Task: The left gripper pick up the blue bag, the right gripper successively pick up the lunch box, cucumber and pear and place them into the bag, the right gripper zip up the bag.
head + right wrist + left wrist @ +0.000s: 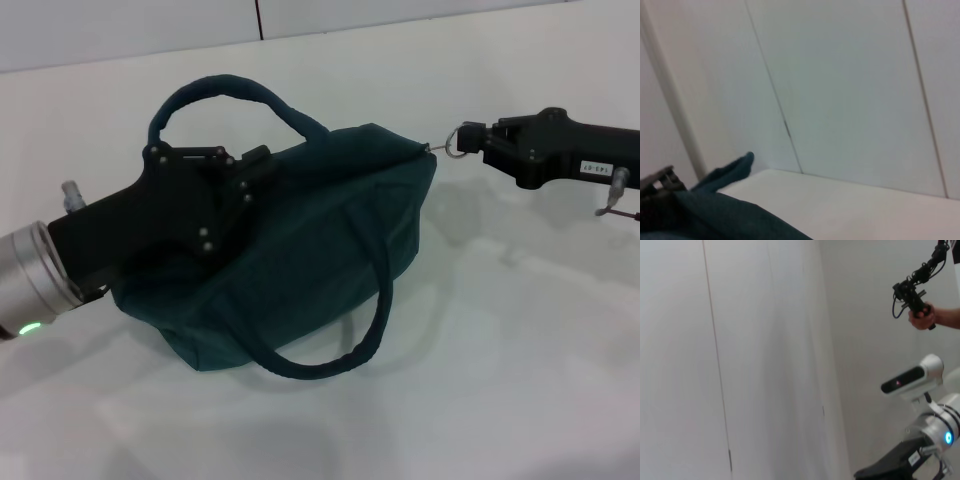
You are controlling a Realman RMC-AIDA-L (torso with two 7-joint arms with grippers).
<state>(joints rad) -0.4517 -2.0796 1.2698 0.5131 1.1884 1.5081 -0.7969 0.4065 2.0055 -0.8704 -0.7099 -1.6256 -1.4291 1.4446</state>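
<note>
The blue bag (320, 240) lies on the white table (520, 360), bulging, with its top drawn closed. My left gripper (250, 165) is shut on the bag's upper left edge, just under the rear handle (225, 95). My right gripper (478, 140), with the white sticker, reaches in from the right and is shut on the metal zipper pull ring (460, 140) at the bag's right corner. The right wrist view shows the bag (715, 215) low down with a handle end sticking up. The lunch box, cucumber and pear are out of view.
The bag's front handle (340, 360) droops onto the table toward me. A wall (400, 20) stands behind the table. In the left wrist view, a person's hand (922, 320) holds a black device, and the robot's right arm is in view.
</note>
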